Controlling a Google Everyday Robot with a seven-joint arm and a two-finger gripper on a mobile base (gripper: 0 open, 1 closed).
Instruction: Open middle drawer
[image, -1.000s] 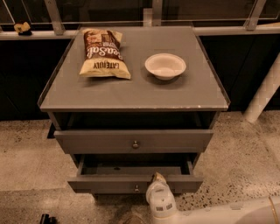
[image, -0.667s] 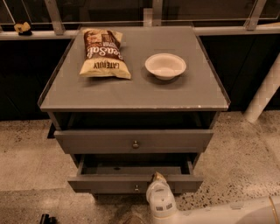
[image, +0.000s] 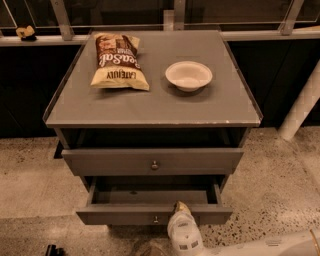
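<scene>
Pulling any further looks like the main hazard. The gripper (image: 181, 207), low and just right of centre in the frame, sits at the top edge of the middle drawer (image: 120, 216). That drawer already stands well out of the grey cabinet (image: 150, 105), with its dark inside open to view. A longer haul could, I judge, run it off its runners and tip the front toward the speckled floor (image: 30, 175).

The contact point is to the right of the small knob (image: 156, 219), not on it. An off-centre tug may skew the drawer so it binds, or the gripper may slip off the lip.

Just above, the taller top drawer (image: 110, 161) also juts out a little. A wrist lifting straight up could knock its underside.

Farther back, a jolt to the cabinet would shake the chip bag (image: 119, 62) at upper left of the top and the white bowl (image: 188, 75) beside it. The bowl is the likelier of the two to slide.

The gripper's tip meets or overlaps the drawer front's upper rim, with the white arm (image: 186, 239) trailing off toward the bottom edge of the frame. I cannot tell whether the gripper is wide, narrow or clamped on the rim.
</scene>
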